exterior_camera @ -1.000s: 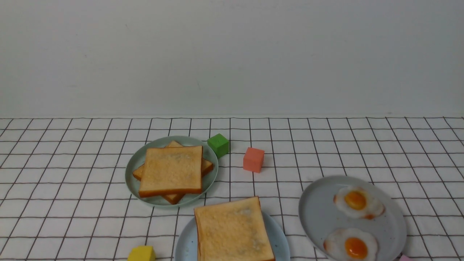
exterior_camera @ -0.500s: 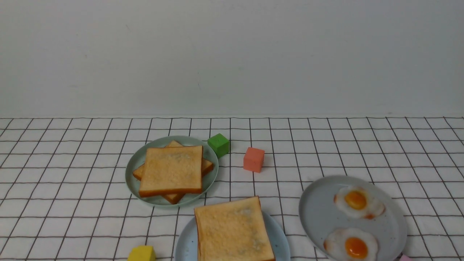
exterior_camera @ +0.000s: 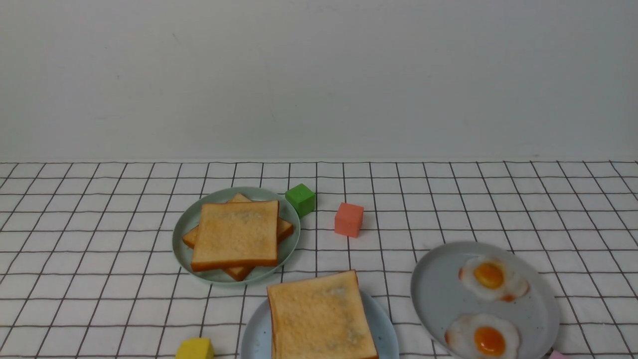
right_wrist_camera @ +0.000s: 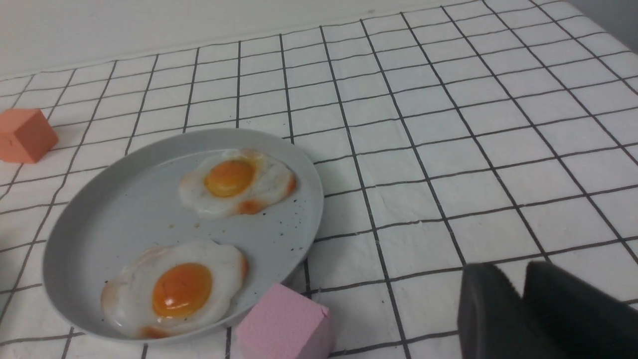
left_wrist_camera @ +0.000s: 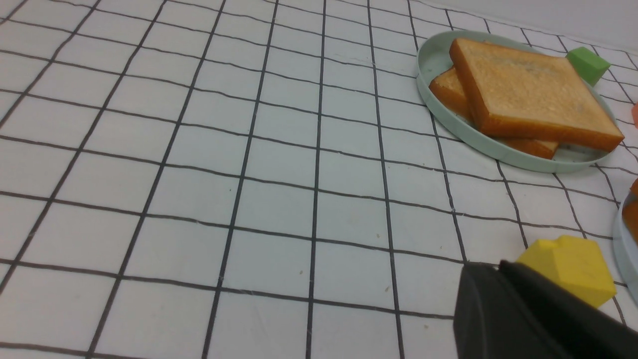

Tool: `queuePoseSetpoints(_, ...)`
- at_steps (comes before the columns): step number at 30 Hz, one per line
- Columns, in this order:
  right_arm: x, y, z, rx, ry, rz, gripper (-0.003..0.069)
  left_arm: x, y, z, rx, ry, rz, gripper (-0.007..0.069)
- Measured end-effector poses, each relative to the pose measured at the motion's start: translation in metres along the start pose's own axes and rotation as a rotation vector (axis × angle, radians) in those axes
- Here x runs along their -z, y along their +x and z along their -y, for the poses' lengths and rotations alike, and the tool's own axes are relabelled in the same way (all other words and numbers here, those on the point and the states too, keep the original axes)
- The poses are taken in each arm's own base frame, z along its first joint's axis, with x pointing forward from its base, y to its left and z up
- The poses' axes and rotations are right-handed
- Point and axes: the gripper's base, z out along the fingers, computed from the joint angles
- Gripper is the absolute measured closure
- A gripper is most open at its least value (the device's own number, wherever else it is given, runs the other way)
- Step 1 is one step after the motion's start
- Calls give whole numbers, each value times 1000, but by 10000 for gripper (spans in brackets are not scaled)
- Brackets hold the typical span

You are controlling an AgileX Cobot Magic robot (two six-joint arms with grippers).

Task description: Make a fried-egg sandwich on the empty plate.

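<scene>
Three plates [exterior_camera: 428, 294], three toast slices [exterior_camera: 235, 233], two fried eggs [exterior_camera: 491, 278] — four cubes [exterior_camera: 348, 219].

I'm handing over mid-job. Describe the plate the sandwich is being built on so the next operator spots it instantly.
Start from the checked tablecloth and look at the near edge, centre, between the green plate stacked with toast and the grey plate with two fried eggs. The pale blue plate sits there, cut off by the front view's lower edge. Unlike its neighbours, it shows one large toast slice on top, with a yellow block beside it.

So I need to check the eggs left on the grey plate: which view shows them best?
The right wrist view: both fried eggs lie close and whole on the grey plate. The front view shows them smaller, the nearer one at the frame's edge. The left wrist view misses them.
</scene>
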Motion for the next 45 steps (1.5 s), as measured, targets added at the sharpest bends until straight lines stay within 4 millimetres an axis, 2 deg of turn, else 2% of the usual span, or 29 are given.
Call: queuePoseSetpoints(45, 0, 0, 0, 1, 0, 1, 451, 0, 0, 0, -1, 0, 0, 554)
